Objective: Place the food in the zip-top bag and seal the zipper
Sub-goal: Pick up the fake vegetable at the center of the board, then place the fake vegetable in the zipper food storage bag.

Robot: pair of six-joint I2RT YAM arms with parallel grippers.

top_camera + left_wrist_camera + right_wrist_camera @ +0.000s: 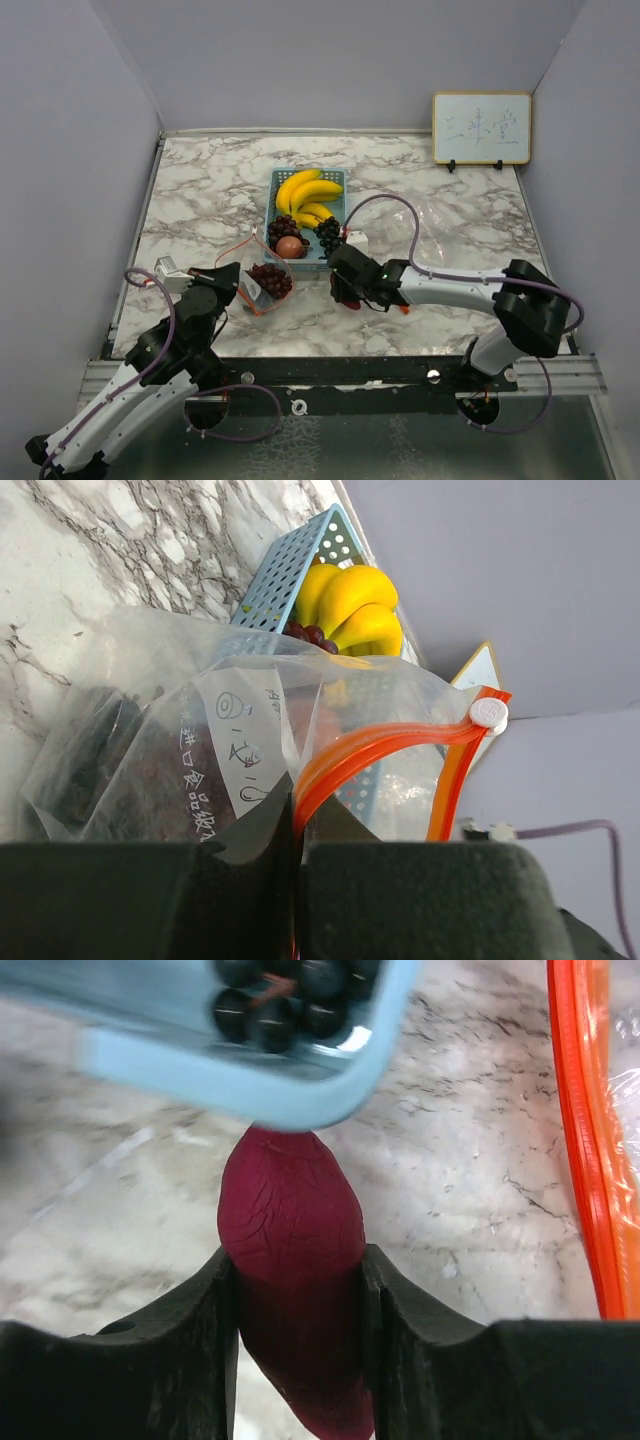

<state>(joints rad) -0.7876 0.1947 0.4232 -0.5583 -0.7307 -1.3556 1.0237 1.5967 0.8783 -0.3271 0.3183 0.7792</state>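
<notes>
A clear zip-top bag (266, 281) with an orange zipper (400, 742) and a white slider (489, 712) stands left of centre, a dark purple grape cluster (271, 279) inside it. My left gripper (296, 830) is shut on the bag's zipper edge. My right gripper (297, 1260) is shut on the magenta oval vegetable (290, 1210), low over the marble just in front of the basket; from above the right gripper (347, 285) sits right of the bag. Yellow bananas (310, 192), more dark grapes (328, 233) and a round red fruit (290, 246) lie in the blue basket (340, 178).
The marble table (200, 190) carries the basket at its middle. A small whiteboard (481, 128) stands at the back right. Grey walls close in on the left, the right and the back. The basket rim (250, 1080) hangs just ahead of my right fingers.
</notes>
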